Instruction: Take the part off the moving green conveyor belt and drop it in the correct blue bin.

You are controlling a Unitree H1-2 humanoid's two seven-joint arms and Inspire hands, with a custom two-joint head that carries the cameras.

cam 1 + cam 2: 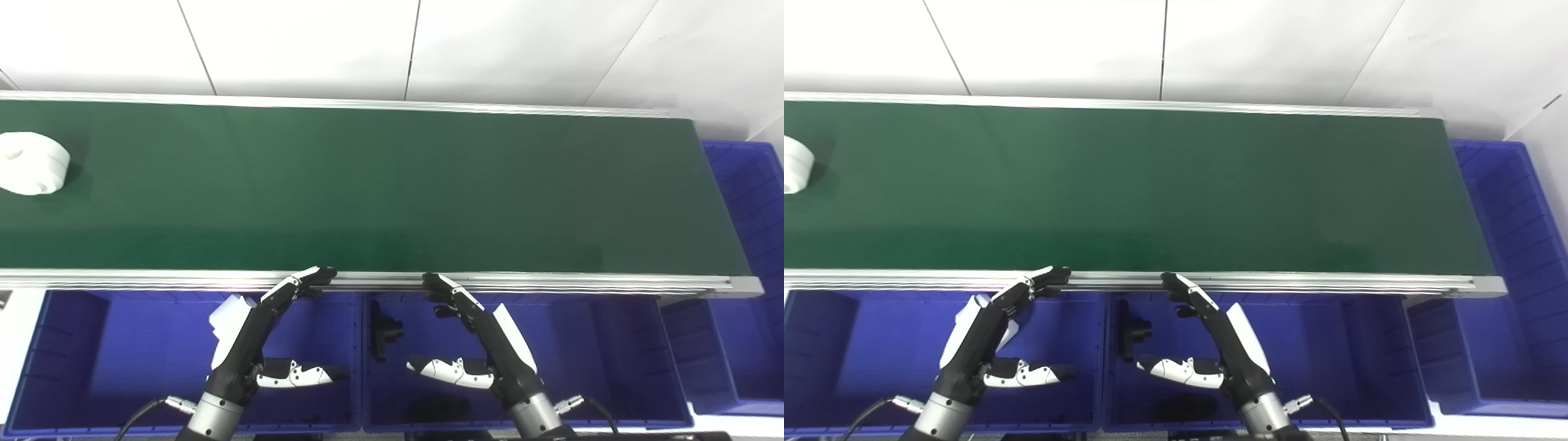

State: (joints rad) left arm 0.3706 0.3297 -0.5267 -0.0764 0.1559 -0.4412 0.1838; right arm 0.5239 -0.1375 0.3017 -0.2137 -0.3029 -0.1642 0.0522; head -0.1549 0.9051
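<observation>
A white round part (32, 163) lies on the green conveyor belt (380, 190) at its far left; in the right eye view only its edge (795, 173) shows. My left hand (257, 334) hovers open over the left blue bin (67, 361), fingertips near the belt's front rail. My right hand (478, 334) hovers open over the middle blue bin (588, 361), also by the rail. Both hands hold nothing and are far from the white part.
A black part (384, 335) lies in the middle bin by its left wall. A white piece (229, 312) sits in the left bin behind my left hand. A third blue bin (750, 245) stands beyond the belt's right end. A white wall backs the belt.
</observation>
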